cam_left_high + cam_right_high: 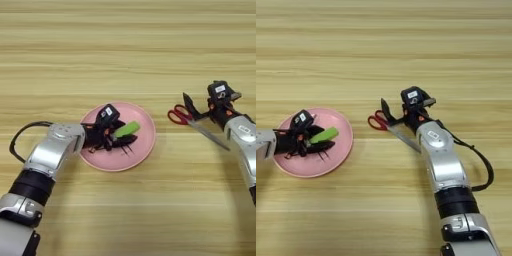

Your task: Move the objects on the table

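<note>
- The left gripper [121, 134] is over the pink plate [145, 150], its black fingers half open around the green block [126, 130], which sits tilted above the plate's middle. I judge the block is either being set down there or picked up; the views do not settle which.
- Under that gripper lie thin dark pieces on the plate; whether one is the black pen I cannot tell.
- The right gripper [390, 114] is at the scissors [377, 121], fingers spread open just beside the red handles, probably lined up to grasp them. The blades point toward the robot, flat on the table [125, 50].
- Each gripper carries a small white label on top; no writing on them can be read.
</note>
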`<state>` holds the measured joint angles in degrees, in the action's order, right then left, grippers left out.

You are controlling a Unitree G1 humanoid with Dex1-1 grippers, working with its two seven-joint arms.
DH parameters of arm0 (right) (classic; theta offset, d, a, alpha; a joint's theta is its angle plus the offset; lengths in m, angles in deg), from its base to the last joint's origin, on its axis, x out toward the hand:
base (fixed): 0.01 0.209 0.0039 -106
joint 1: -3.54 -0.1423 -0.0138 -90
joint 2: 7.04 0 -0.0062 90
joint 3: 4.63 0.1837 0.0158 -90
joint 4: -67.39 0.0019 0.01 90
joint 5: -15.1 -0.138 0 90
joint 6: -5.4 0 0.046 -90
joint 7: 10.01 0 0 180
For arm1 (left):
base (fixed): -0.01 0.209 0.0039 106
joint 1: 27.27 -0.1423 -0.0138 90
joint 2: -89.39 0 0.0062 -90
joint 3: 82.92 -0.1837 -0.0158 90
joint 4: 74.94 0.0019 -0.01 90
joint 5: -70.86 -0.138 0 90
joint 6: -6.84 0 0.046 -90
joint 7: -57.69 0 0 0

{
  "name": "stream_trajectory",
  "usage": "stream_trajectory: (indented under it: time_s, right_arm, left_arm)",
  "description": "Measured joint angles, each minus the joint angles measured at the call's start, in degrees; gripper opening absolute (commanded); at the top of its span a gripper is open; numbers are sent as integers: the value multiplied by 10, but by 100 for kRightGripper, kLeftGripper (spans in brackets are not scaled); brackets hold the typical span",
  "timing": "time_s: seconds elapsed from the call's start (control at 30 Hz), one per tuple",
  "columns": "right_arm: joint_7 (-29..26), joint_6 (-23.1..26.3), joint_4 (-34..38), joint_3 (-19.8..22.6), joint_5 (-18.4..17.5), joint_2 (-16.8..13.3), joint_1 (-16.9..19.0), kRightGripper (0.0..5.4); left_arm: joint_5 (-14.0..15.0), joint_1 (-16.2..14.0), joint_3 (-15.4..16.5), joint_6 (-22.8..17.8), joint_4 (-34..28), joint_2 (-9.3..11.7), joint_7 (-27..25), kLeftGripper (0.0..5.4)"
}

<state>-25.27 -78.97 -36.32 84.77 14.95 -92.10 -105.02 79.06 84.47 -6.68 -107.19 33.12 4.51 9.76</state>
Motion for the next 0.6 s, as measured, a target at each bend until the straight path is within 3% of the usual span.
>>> stream_trajectory:
  time_s: [0.47, 0.6]
  right_arm:
    - [0, 0, 0, 0, 0, 0, 0, 540]
    - [0, 0, 0, 1, 0, 0, 0, 540]
  left_arm:
    - [-2, -1, 1, -1, 0, 0, 0, 149]
    - [-1, -2, 4, -1, 0, -2, 0, 136]
